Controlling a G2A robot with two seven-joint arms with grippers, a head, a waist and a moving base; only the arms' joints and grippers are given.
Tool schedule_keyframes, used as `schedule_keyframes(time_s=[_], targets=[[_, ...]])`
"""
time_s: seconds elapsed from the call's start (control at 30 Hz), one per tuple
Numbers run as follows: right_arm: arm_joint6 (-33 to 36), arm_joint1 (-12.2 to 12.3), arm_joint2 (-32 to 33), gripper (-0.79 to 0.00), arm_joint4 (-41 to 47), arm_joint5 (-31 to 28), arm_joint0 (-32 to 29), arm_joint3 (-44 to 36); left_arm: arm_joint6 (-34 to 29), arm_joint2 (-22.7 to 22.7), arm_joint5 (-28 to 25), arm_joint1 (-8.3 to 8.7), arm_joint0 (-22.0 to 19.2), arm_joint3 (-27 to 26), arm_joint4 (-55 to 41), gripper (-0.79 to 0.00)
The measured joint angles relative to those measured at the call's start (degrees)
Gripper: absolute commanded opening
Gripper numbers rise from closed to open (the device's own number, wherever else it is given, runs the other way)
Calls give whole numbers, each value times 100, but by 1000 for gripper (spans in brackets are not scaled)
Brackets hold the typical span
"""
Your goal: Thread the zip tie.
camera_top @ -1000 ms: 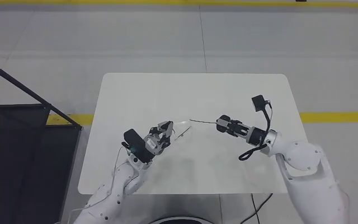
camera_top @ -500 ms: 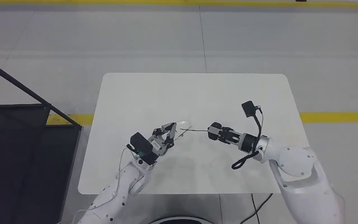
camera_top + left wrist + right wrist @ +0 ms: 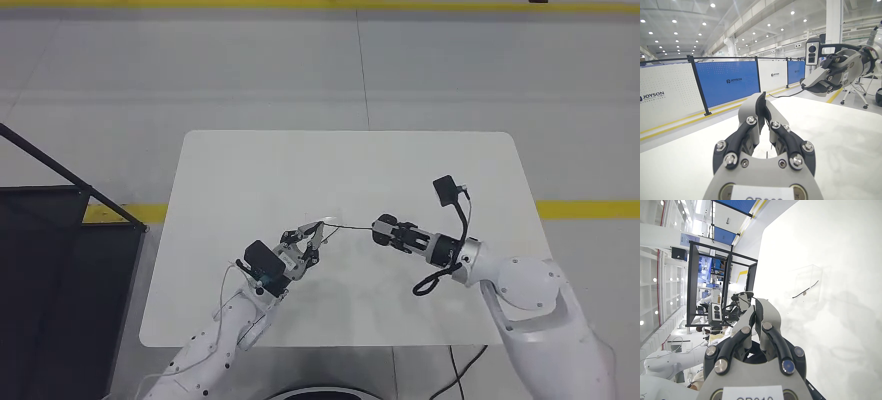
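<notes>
White table [image 3: 450, 170] under you, both arms in over its middle, tips facing each other. Your right gripper [image 3: 379, 229] has its fingers pinched on the zip tie [image 3: 350, 229], and the thin black tail sticks out across the gap toward your left gripper [image 3: 312, 232]. The left fingers are squeezed together on a thin black piece too. I take that for the head end, though the slot is too small to make out. The tail tip sits just beside the left fingertips, clear of the table. Here's the danger: that tail looks floppy beyond the pinch, so a slight misaim sends it past the head. Push it against the closed fingers and it could buckle or slip in your right grip.
</notes>
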Motion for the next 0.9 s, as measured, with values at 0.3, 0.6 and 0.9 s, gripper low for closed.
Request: schedule_keyframes(time_s=[0.3, 0.6, 0.9], targets=[[4, 26, 3, -785, -10, -38, -45, -74, 0, 0, 0, 0, 0, 0, 0, -785], [-63, 38, -66, -785, -61, 43, -25, -92, 0, 0, 0, 0, 0, 0, 0, -785], [-119, 47, -108, -785, -31, 72, -11, -85, 0, 0, 0, 0, 0, 0, 0, -785]])
